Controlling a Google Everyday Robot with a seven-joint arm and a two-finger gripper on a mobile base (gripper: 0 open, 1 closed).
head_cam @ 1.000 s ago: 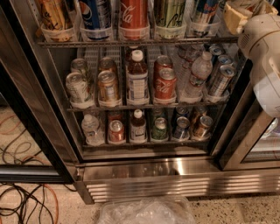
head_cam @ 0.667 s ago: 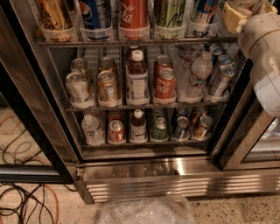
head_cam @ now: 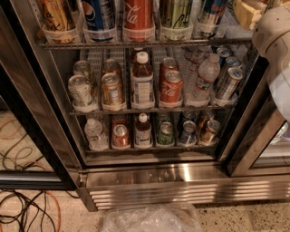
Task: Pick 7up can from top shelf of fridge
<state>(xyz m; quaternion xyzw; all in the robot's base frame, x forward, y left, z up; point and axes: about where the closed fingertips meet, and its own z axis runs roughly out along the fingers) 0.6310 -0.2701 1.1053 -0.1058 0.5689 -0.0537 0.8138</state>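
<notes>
The fridge [head_cam: 149,179] stands open in front of me, with a ribbed steel base. Its top shelf [head_cam: 145,44] runs along the upper edge of the view, with clear holders carrying upright cans: a yellow-orange one, a blue Pepsi can [head_cam: 99,16], a red Coca-Cola can [head_cam: 138,16], an olive-green can [head_cam: 176,13] and a blue-and-red can [head_cam: 210,16]. No silver-white 7up can shows; it is hidden or out of view. My gripper [head_cam: 248,12] is at the top right corner, by the right end of the top shelf, with the white arm [head_cam: 274,36] below it.
The middle rack [head_cam: 145,108] holds cans, a juice bottle and a water bottle. The lower rack [head_cam: 149,146] holds more cans and bottles. The dark door frame [head_cam: 36,122] is at the left, another glass door [head_cam: 258,145] at the right. Cables [head_cam: 27,208] and a plastic bag [head_cam: 152,219] lie on the floor.
</notes>
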